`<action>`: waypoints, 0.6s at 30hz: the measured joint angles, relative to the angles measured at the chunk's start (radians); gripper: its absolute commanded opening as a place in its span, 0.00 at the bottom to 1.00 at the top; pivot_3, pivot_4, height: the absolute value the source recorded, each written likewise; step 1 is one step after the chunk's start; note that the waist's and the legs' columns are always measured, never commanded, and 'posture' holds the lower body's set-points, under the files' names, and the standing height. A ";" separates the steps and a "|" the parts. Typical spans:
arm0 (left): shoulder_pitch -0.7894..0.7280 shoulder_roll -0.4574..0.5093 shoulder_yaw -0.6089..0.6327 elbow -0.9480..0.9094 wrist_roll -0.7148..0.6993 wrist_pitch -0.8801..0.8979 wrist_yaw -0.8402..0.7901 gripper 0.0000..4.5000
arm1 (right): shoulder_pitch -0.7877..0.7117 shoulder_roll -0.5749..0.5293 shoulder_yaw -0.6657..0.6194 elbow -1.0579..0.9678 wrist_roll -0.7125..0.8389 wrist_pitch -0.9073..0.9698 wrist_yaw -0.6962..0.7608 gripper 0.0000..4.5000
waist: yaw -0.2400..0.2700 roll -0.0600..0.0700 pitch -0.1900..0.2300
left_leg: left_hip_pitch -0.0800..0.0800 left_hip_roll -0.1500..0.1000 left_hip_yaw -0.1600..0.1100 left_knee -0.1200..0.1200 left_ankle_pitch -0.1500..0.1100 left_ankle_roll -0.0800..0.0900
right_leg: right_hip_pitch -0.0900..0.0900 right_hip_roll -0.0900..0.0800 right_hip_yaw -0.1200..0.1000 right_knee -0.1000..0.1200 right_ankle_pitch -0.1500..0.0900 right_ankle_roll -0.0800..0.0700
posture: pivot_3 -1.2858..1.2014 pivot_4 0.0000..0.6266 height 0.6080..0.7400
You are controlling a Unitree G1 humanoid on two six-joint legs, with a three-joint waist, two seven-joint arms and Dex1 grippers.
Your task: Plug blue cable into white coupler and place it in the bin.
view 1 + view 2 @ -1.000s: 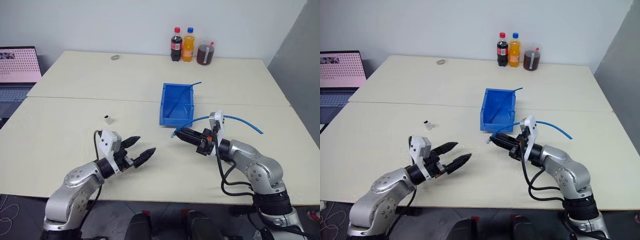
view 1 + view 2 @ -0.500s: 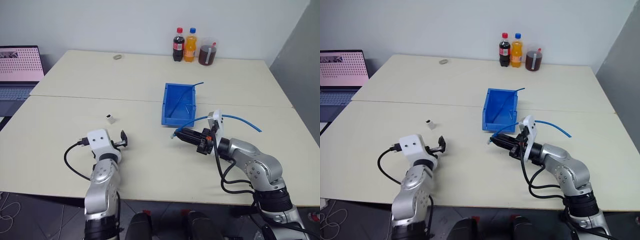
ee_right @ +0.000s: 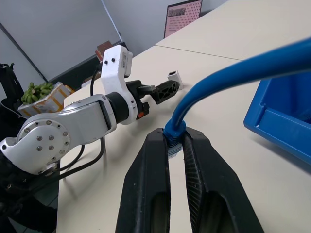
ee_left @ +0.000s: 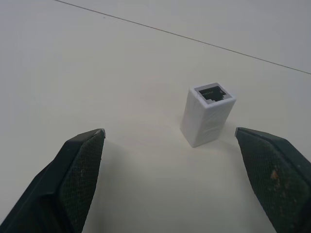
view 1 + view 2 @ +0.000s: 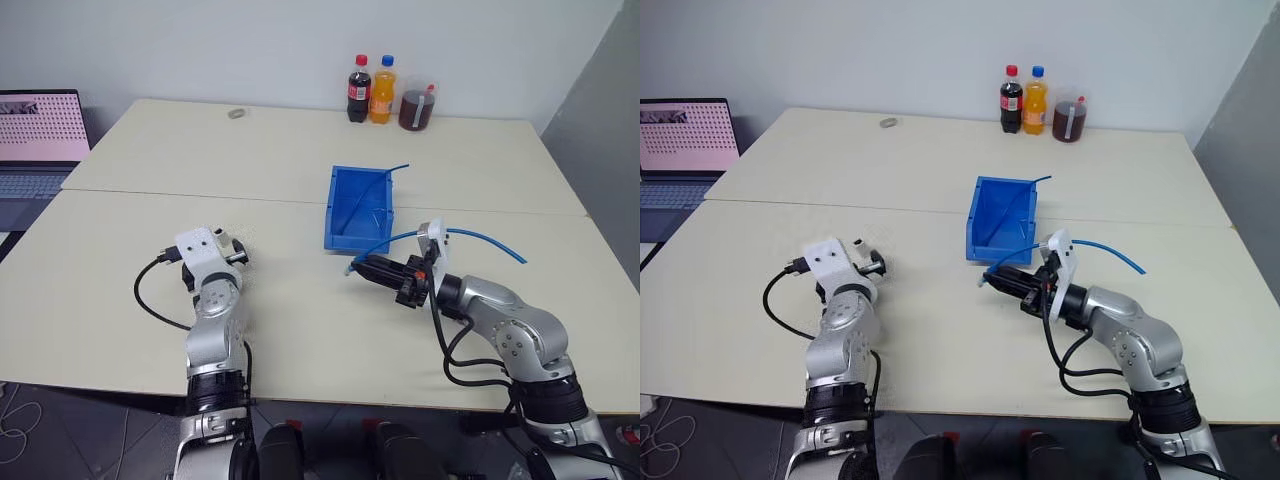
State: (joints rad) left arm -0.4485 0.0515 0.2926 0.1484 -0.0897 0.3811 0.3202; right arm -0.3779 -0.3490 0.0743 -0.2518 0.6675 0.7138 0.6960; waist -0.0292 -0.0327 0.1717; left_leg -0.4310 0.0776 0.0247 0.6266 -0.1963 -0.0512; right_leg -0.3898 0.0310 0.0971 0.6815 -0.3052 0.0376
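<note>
Pale cream table, matte, seam across it; plain white wall behind. Laptop at far left edge. Left gripper, fingers spread wide, textured black pads either side of white coupler: small boxy plastic block standing on end, dark socket facing up, not touched. Bin, glossy blue plastic, long axis running away from robot. Right gripper pinched on blue cable near its plug end, plug pointing left toward coupler, cable arcing right. Three drinks at far edge
</note>
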 measured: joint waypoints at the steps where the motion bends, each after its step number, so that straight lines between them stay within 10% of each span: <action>1: -0.007 0.000 0.000 0.010 0.000 -0.001 0.001 1.00 | 0.000 0.000 0.000 0.000 0.000 0.000 0.000 0.03 | 0.000 0.000 0.000 | 0.000 0.000 0.000 0.000 0.000 0.000 | 0.000 0.000 0.000 0.000 0.000 0.000 | 0.52 0.24 1.00; 18: -0.114 0.001 0.011 0.141 -0.005 -0.018 0.033 1.00 | 0.000 0.002 -0.012 -0.001 0.002 0.004 -0.009 0.03 | 0.000 0.000 0.000 | 0.000 0.000 0.000 0.000 0.000 0.000 | 0.000 0.000 0.000 0.000 0.000 0.000 | 0.52 0.24 1.00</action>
State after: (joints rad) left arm -0.5622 0.0526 0.3033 0.2897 -0.0946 0.3631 0.3530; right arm -0.3778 -0.3473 0.0627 -0.2532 0.6693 0.7178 0.6872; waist -0.0292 -0.0327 0.1717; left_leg -0.4311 0.0776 0.0247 0.6269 -0.1962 -0.0513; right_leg -0.3898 0.0310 0.0969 0.6816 -0.3050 0.0379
